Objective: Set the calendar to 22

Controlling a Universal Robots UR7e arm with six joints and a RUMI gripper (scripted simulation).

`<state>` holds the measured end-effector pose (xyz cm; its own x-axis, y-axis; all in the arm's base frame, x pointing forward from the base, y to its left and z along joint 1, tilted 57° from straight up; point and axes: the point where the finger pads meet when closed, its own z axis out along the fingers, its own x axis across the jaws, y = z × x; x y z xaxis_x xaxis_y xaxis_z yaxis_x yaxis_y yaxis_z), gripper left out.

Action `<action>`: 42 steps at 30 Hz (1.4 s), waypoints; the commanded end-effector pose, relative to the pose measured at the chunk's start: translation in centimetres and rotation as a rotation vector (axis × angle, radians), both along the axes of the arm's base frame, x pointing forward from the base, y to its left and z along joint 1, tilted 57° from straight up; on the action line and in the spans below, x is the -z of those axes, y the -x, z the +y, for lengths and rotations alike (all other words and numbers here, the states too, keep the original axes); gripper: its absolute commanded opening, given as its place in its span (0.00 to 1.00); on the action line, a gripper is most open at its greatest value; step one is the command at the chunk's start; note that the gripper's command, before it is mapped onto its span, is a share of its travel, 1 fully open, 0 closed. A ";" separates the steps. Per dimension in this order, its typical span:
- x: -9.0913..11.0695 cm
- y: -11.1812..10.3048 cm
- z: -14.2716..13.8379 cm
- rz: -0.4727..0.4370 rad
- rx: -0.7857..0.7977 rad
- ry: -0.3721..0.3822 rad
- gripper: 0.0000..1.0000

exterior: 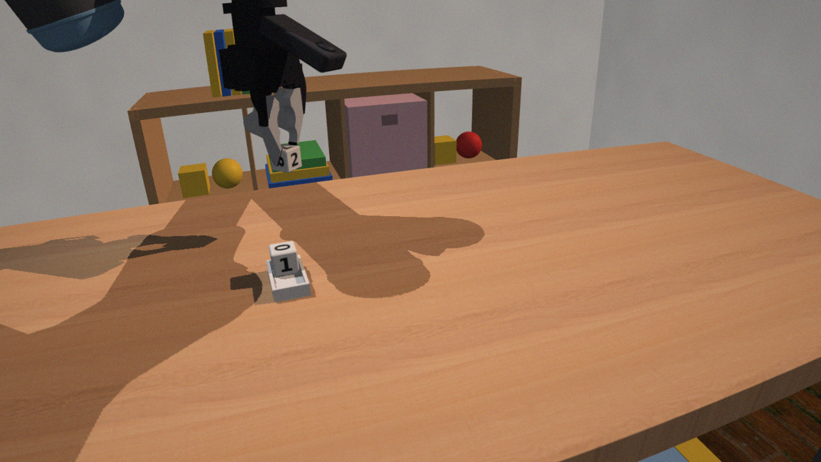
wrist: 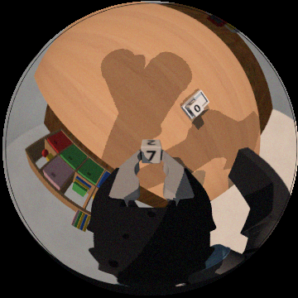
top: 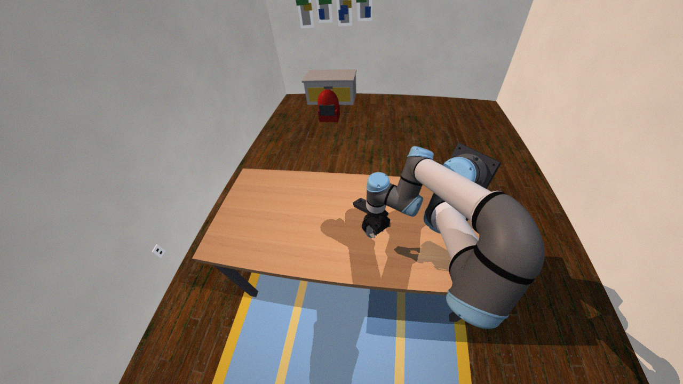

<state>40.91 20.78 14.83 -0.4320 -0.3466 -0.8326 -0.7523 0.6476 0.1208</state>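
Above the wooden table, the tool points downward, gripping a numbered cube.
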 end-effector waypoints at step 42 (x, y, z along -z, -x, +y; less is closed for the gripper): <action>-0.2 -0.3 0.1 -0.858 -0.685 0.624 0.11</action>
